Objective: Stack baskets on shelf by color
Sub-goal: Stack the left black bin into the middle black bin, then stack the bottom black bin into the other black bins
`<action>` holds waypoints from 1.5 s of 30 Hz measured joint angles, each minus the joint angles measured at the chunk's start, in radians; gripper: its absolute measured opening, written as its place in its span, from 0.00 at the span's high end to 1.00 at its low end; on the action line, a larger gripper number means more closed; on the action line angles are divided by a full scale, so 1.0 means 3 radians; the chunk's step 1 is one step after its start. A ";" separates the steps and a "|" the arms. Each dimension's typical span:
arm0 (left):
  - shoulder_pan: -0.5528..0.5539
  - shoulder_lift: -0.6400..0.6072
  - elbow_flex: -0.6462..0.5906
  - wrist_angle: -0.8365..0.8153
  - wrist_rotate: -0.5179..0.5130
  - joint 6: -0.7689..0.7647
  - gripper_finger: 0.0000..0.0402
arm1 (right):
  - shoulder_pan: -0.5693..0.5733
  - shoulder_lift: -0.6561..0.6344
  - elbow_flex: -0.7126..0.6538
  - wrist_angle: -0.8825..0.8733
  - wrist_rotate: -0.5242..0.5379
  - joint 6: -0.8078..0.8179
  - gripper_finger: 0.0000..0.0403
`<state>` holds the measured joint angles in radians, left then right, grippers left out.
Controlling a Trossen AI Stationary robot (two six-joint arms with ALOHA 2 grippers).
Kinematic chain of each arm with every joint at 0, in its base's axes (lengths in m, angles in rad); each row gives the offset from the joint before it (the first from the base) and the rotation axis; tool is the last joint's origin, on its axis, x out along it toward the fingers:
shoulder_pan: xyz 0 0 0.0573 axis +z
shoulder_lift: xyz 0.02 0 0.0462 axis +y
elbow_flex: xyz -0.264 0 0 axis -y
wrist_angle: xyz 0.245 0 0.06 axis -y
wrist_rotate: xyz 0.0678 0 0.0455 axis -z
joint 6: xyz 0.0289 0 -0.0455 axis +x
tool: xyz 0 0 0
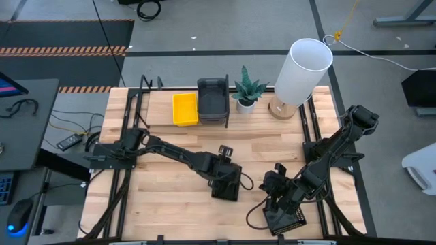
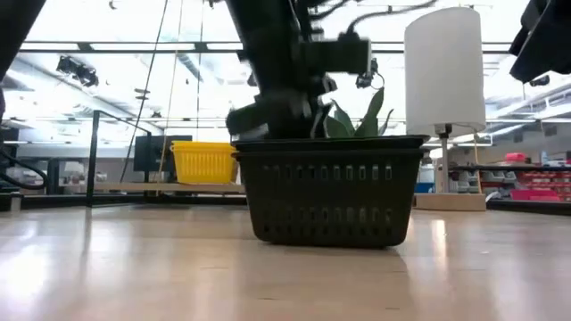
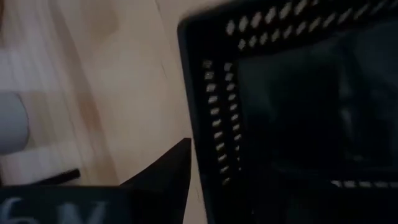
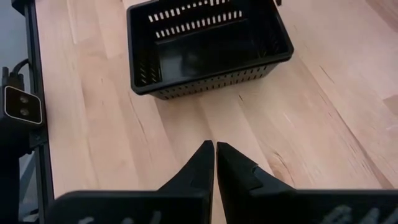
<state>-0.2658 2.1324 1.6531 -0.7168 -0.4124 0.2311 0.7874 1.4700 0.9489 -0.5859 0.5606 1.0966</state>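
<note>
yellow basket (image 1: 184,109) on shelf (image 1: 157,112), far-left edge, touching grey basket stack (image 1: 212,101) | left gripper (image 1: 228,178) over perforated black basket (image 1: 227,187), mid-table, fingers: cannot tell | right gripper (image 4: 215,163) pinched together above bare wood, second black basket (image 1: 285,218) at near-right edge

The left claw (image 1: 228,178) hides much of the black basket (image 1: 227,189) beneath it.

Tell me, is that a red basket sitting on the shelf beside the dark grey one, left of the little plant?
Not red: the high view shows the yellow basket on the shelf, beside the dark grey basket and left of the plant.
</note>
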 joint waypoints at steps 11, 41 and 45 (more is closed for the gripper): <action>-0.0161 -0.0632 -0.0775 0.0577 -0.0008 -0.0012 0.65 | 0.0085 0.0005 -0.0001 0.0176 0.0024 0.0018 0.95; -0.1144 -0.2844 -0.3412 0.2355 -0.0445 -0.1542 0.68 | -0.0319 0.1394 0.1963 -0.1789 -0.1837 -0.1543 0.76; -0.1220 -0.2912 -0.3470 0.2335 -0.0541 -0.1611 0.68 | -0.0249 0.1540 0.2080 -0.1762 -0.1973 -0.2295 0.69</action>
<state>-0.6318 1.2587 0.6121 -0.0162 -0.5747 -0.2521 0.7126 1.9321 1.5731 -1.1144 -0.0314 0.4082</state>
